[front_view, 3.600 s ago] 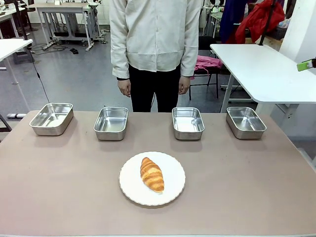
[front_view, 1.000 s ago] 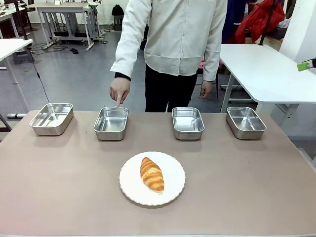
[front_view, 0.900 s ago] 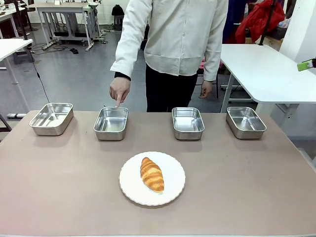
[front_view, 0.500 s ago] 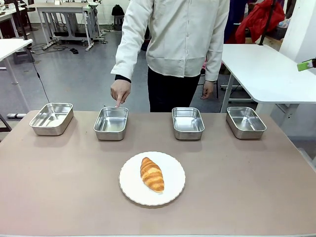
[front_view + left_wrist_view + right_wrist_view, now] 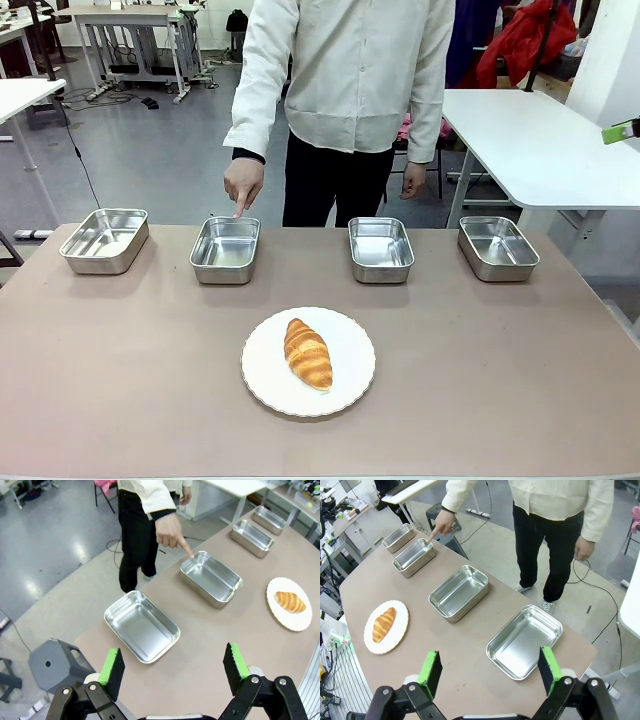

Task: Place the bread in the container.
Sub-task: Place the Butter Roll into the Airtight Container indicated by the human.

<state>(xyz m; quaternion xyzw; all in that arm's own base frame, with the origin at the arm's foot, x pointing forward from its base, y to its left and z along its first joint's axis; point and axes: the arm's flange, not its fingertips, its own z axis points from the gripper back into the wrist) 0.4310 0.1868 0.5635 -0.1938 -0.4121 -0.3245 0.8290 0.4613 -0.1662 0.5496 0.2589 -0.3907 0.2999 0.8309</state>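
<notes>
Left and right jaws both wide open and empty; bread (image 5: 307, 352) sits on plate (image 5: 265, 385) well ahead of both, apart from container (image 5: 222, 274) that person's hand (image 5: 242, 184) points at.

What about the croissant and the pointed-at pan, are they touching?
Apart. Front view: croissant lies on the plate, bare table between it and the pan.

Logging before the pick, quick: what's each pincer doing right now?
Left pincer: open, holding nothing.
Right pincer: open, holding nothing.
</notes>
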